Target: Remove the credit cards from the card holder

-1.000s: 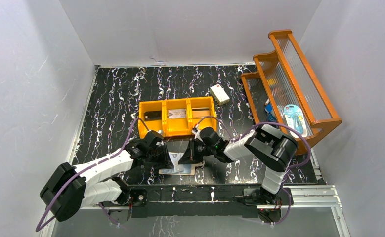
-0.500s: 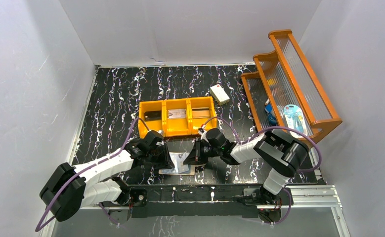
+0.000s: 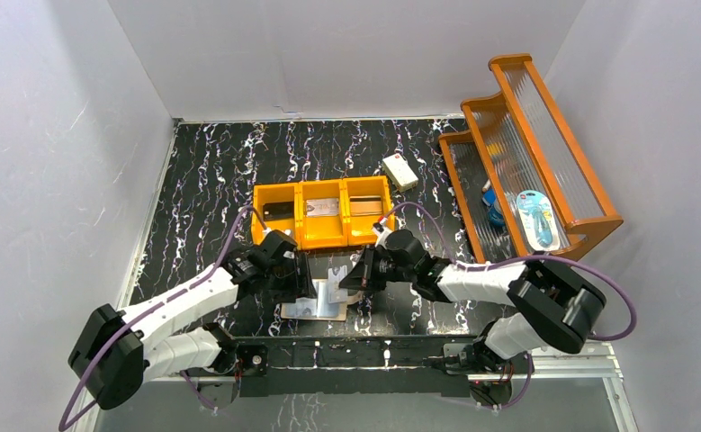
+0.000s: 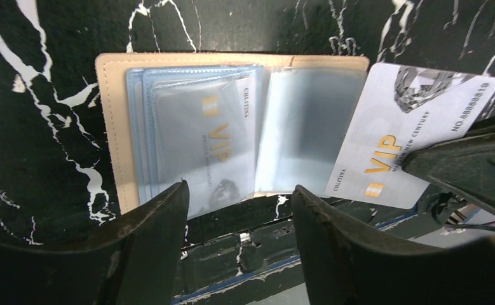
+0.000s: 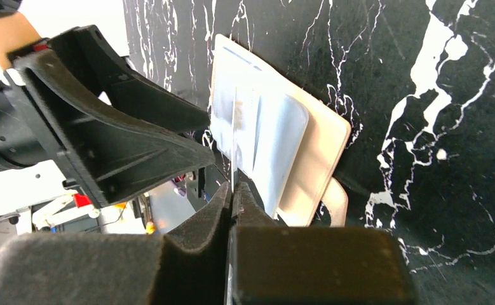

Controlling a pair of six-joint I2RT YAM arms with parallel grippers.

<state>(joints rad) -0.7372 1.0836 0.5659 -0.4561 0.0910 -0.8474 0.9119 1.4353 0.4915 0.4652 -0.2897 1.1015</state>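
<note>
We look down from high above and behind the arm bases [image 3: 247, 358], far enough back to take in the whole dark marbled table [image 3: 202, 162]. From the left wrist we look nearly straight down, close, past its own fingers [image 4: 149, 235] onto the open card holder [image 4: 232, 133]. From the right wrist we look low along the tabletop, very close. All three views share the card holder; both wrist views share one credit card [image 4: 410, 127].
</note>
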